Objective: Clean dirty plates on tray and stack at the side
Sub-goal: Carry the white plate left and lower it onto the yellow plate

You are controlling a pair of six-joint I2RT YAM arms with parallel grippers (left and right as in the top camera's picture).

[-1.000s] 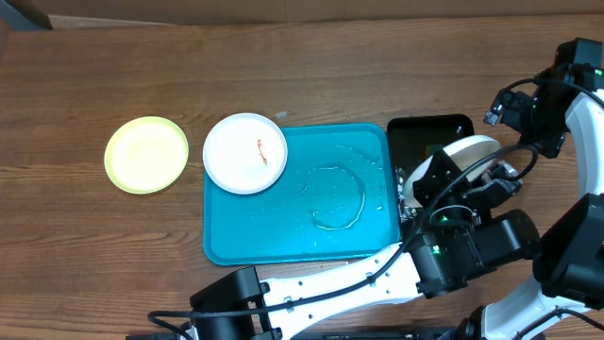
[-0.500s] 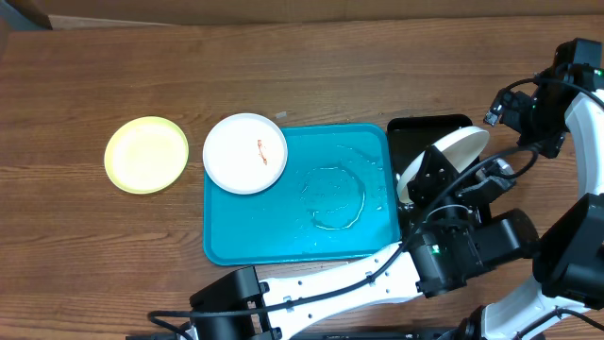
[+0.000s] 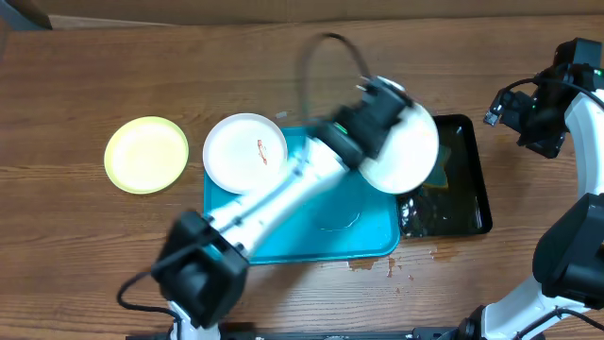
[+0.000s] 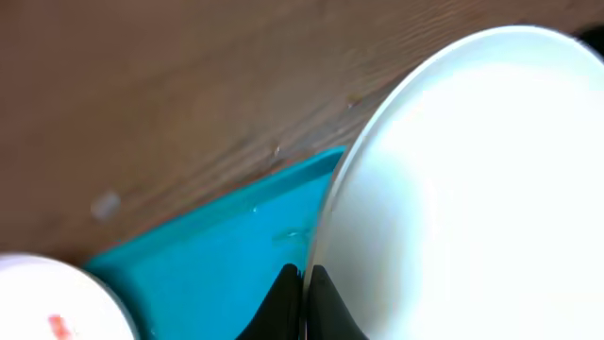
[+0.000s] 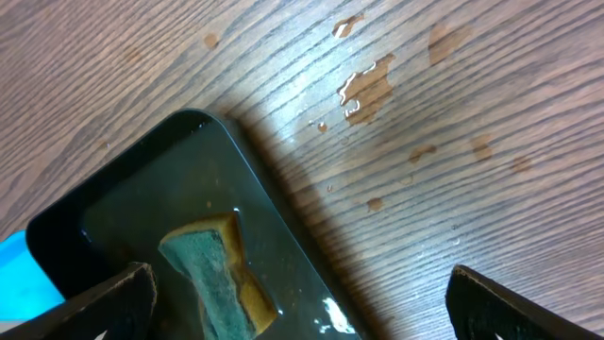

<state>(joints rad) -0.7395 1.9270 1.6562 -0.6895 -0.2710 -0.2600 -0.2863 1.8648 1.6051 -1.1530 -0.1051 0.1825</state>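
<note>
In the left wrist view, the left gripper [image 4: 304,288] sits at the bottom edge, its dark fingers [image 4: 283,304] pinched together on the rim of the held plate [image 4: 472,189]. This plate is plain white and fills the right half of the frame. Beneath it lies the tray [image 4: 217,264], and the smeared plate [image 4: 42,307] shows in the lower left corner.

In the right wrist view, the right gripper [image 5: 297,283] has its fingers [image 5: 104,302] spread wide at the two lower corners, holding nothing. Below it are the black tray [image 5: 113,236], which holds liquid and a sponge [image 5: 212,274], and puddles [image 5: 368,85] on the table [image 5: 491,170].

From overhead, small puddles [image 3: 377,264] lie near the bottom of the frame, just below the tray [image 3: 274,241]. The held plate [image 3: 406,151] hangs over the tray's upper right corner and the left edge of the black tray [image 3: 467,203]. The smeared plate [image 3: 245,153] rests partly on the tray's upper left corner. At centre left, the yellow-green plate [image 3: 146,154] lies on the table [image 3: 142,76], apart from the tray.
</note>
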